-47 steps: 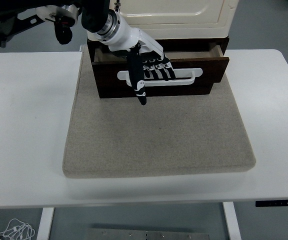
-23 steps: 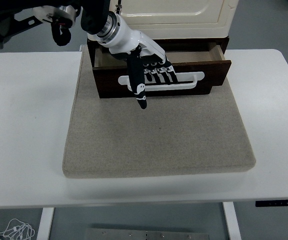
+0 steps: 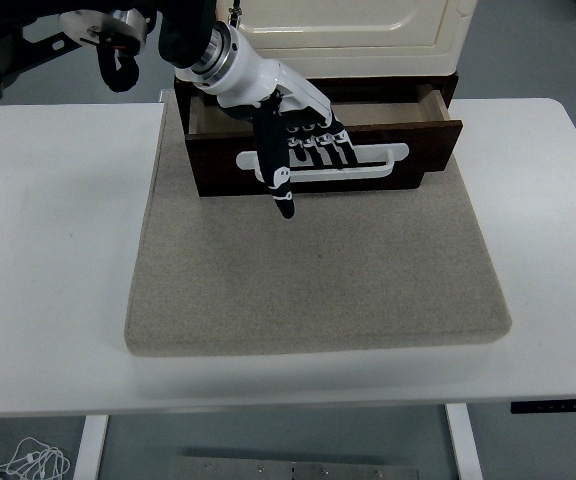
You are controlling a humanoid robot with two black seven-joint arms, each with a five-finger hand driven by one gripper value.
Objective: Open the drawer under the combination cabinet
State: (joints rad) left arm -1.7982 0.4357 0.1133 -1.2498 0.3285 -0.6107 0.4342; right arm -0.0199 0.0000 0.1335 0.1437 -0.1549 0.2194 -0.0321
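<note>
Drawer (image 3: pixel 388 130): dark brown wood, low and wide, sits under the cream cabinet (image 3: pixel 348 30) at the far middle of the white table (image 3: pixel 48 250). It is pulled partway out toward the near side; a strip of pale inner floor shows behind the front panel, plus the right side wall. The front panel carries a long white slotted handle (image 3: pixel 368 160) running left to right. Cabinet and drawer stand on the far edge of a grey-beige felt mat (image 3: pixel 318 270) that covers the table's middle.

Left hand (image 3: pixel 293 150): comes in from the far left on a black arm with a white wrist cuff. 4 fingers (image 3: pixel 323 145) are hooked down over the handle's left half, the hand open. The thumb points down and near, past the panel's lower edge, over the mat. Right hand is not in view.

Versus 1 s ago: the drawer front has shifted slightly, its right end now a touch further right and nearer, and the handle with it. The hand keeps the same hook on the handle, moved a little with it. Versus 0.5 s ago: almost no change, drawer and hand in the same spot. Mat and cabinet unchanged.
</note>
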